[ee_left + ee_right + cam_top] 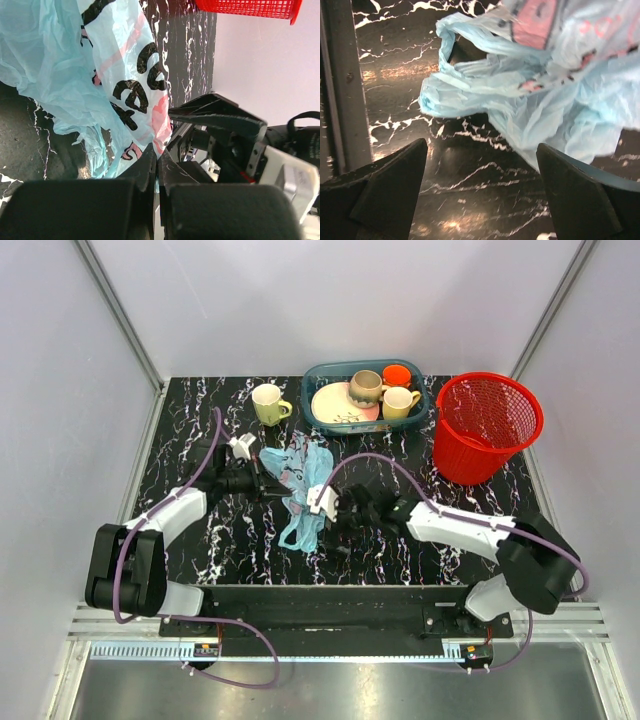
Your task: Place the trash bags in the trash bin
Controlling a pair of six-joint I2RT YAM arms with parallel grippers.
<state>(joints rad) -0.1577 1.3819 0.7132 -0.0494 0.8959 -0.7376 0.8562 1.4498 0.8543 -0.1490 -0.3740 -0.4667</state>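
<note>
Left gripper [264, 483] pinching trash bag [300, 472], right gripper [481, 148] spread, bag's long axis far-to-near

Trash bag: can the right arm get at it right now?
Probably yes. The right hand is open, the trash bag lies just ahead, and nothing stands between them.

Bright, even light is cast from overhead. Warm glare patches are reflected on the glossy black marbled table [470, 175], and a soft shadow is thrown under the light-blue trash bag [560, 100]. The left gripper's fingers [75, 210] are rendered blurred, close to the lens.
</note>
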